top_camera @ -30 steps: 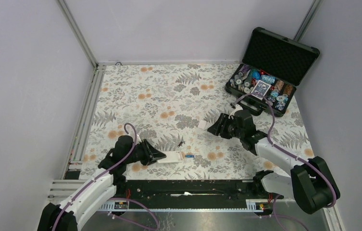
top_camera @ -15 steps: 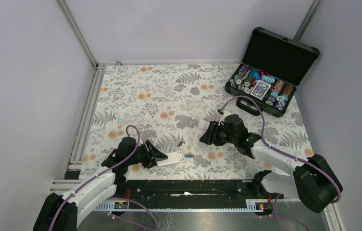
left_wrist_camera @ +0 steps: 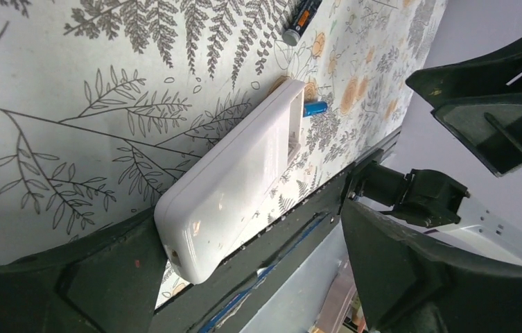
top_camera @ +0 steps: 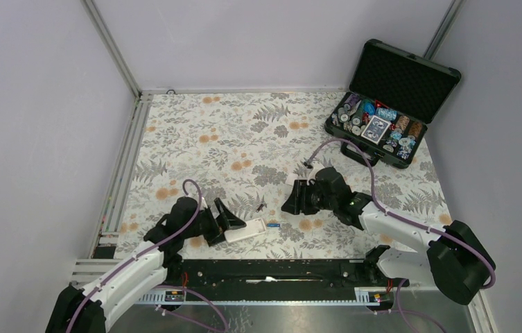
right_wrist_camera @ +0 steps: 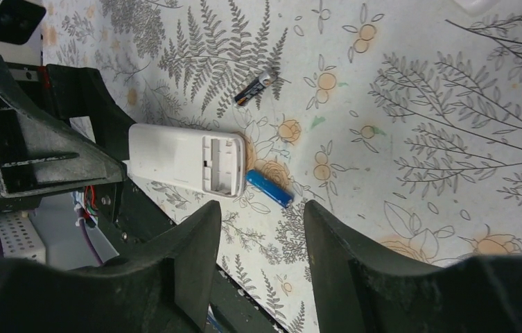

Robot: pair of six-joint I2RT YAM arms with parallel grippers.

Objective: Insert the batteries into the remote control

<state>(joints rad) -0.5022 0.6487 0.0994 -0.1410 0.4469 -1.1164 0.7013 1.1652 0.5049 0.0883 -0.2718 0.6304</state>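
The white remote control (top_camera: 252, 227) lies back up on the floral table near the front edge, its battery bay (right_wrist_camera: 222, 164) uncovered and empty. Its near end rests between the wide-open jaws of my left gripper (left_wrist_camera: 251, 229), against one finger (left_wrist_camera: 105, 277). A blue battery (right_wrist_camera: 268, 189) lies just off the remote's open end. A dark battery (right_wrist_camera: 253, 89) lies a little farther away. My right gripper (right_wrist_camera: 261, 225) hovers open and empty just short of the blue battery, pointing at the remote.
A black hard case (top_camera: 383, 128) with poker chips and a foam lid stands open at the back right. The black rail (top_camera: 272, 270) runs along the table's front edge, right in front of the remote. A small white piece (right_wrist_camera: 476, 4) lies beyond the right gripper.
My left gripper has opened wide and let go of the remote, which stays on the table. My right gripper has moved left and nearer, toward the batteries.
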